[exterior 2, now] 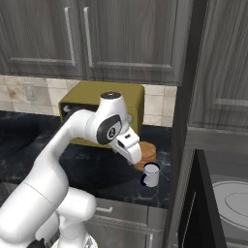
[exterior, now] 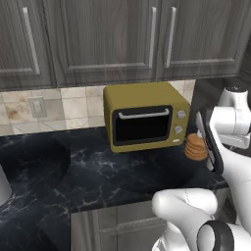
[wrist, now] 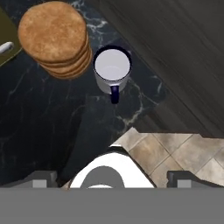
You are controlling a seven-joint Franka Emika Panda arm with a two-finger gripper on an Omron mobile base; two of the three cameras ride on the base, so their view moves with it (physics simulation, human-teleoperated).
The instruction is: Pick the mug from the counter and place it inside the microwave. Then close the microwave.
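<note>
Gripper [wrist: 112, 180] sits nearest the hand camera, fingers spread wide apart at the bottom of that view, nothing between them. Below lies the black veined counter [wrist: 39, 118]. Largest item: microwave [exterior 2: 203, 203] at the counter's right end, door swung open, white turntable visible inside. Next: yellow toaster oven [exterior: 144, 116] against the back wall. Then a biscuit stack [wrist: 56, 39] toward the counter's right end, close to the toaster oven. Smallest: mug [wrist: 112, 70], upright, just beside the biscuits on their microwave side, near the front right corner; handle points toward the gripper in the hand view. Judgement: rigid and light, glazed wall probably slippery, likely to tip or slide if nudged, and breakable if dropped. Best hold looks like across the cylindrical body, or one finger inside the rim and one outside, away from the handle and the biscuits.
</note>
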